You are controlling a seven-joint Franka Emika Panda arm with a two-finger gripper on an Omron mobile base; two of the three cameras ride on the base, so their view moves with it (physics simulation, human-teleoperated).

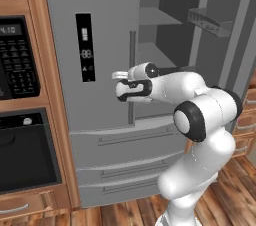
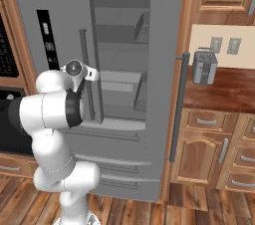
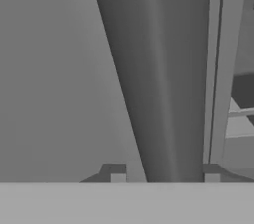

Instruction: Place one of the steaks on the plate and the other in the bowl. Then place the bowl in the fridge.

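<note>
Fridge right door open; left door shut. Tool released, fingertips straddling left door handle at 12 o'clock. Step judged: opening fridge. Next: clench, pull.

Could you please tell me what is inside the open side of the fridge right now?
Inside the fridge, past its swung-open right door, there are bare grey shelves and door bins. No bowl sits on the visible shelves; the closed left door and the arm hide the rest.

Grey steel fridge — right door open, shelves showing.
</note>
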